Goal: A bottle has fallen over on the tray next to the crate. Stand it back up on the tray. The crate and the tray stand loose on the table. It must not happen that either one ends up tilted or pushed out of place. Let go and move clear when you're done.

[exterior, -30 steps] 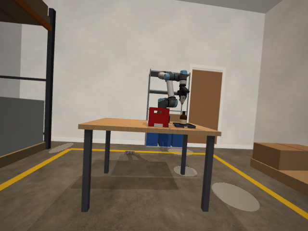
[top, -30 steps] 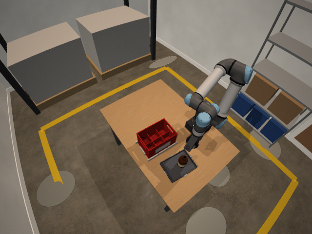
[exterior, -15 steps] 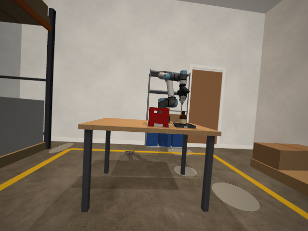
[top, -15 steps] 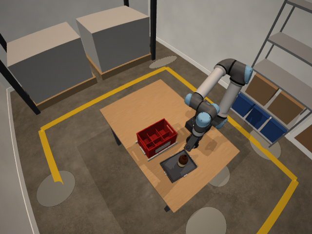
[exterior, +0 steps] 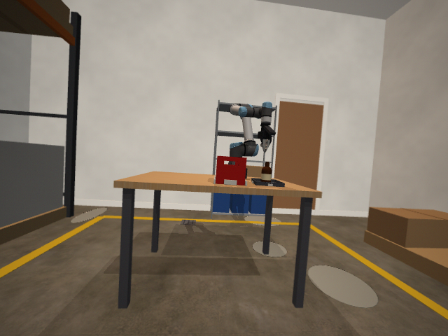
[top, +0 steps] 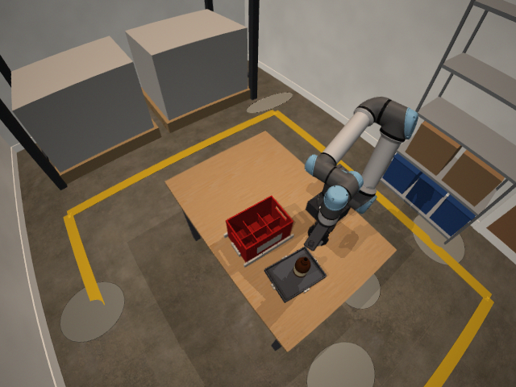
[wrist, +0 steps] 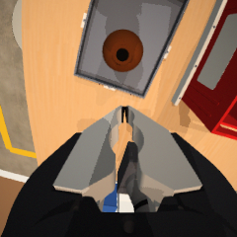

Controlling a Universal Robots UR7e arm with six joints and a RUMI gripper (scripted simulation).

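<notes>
From the top view, a wooden table stands inside a yellow floor line. On it a red crate with inner compartments sits beside a dark tray, the two near each other but apart. A brown bottle stands upright on the tray, toward the tray's far side, its neck pointing up. The arm bends over the table, and the gripper hangs above the table just beyond the tray's far edge, not touching the bottle. A shelf rack with blue and brown boxes stands by the wall, and two large grey boxes sit on pallets at the back.

In the exterior view, the bottle stands upright on the tray, right of the crate. The gripper points down, above the bottle and apart from it. A brown door lies behind.

In the wrist view, the gripper is clenched, its fingers meeting at the tips with nothing between them. Past the tips lies the tray, with the bottle seen from above as a round brown shape with a dark mouth. The crate shows at the right edge.
</notes>
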